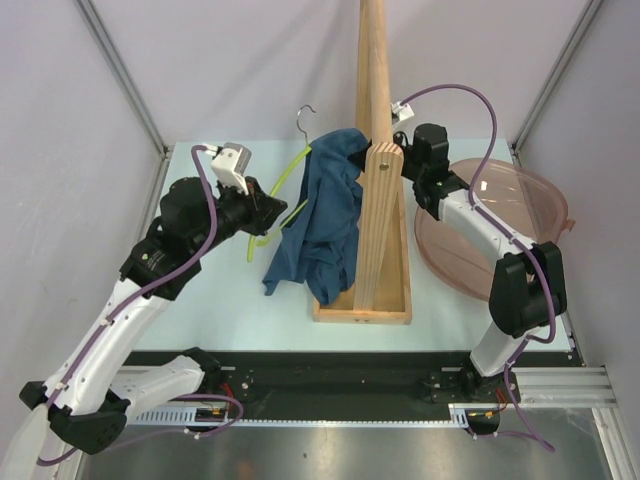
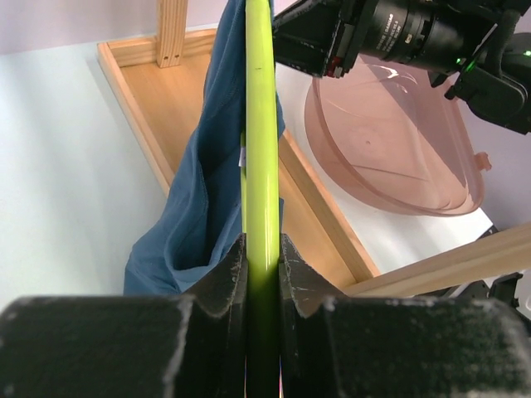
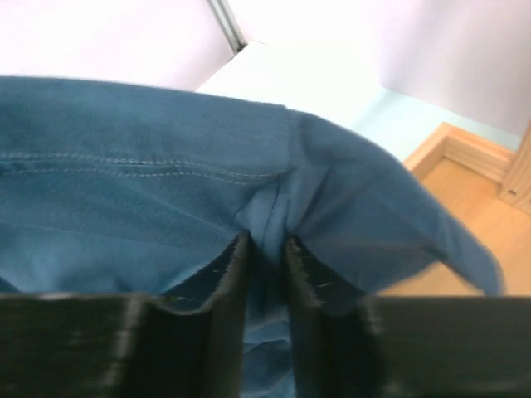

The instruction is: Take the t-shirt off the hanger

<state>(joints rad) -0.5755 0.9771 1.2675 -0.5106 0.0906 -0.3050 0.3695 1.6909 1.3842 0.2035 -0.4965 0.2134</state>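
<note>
The dark teal-blue t-shirt (image 1: pixel 322 215) hangs bunched beside the wooden pole stand (image 1: pixel 374 90), its lower part reaching down to the stand's tray. The lime-green hanger (image 1: pixel 285 170) sticks out to the left of the shirt, its silver hook (image 1: pixel 304 117) pointing up. My left gripper (image 1: pixel 275 212) is shut on the hanger's arm, which in the left wrist view runs up from the jaws as a green bar (image 2: pixel 261 141) past the shirt (image 2: pixel 195 215). My right gripper (image 1: pixel 385 148) is behind the pole, closing on a fold of the t-shirt (image 3: pixel 166 174) near a seam.
The stand's wooden tray base (image 1: pixel 385 300) lies in the middle of the table. A pink translucent bowl (image 1: pixel 510 215) sits at the right, close under my right arm. Grey walls with metal frame posts enclose the table on the left, right and back.
</note>
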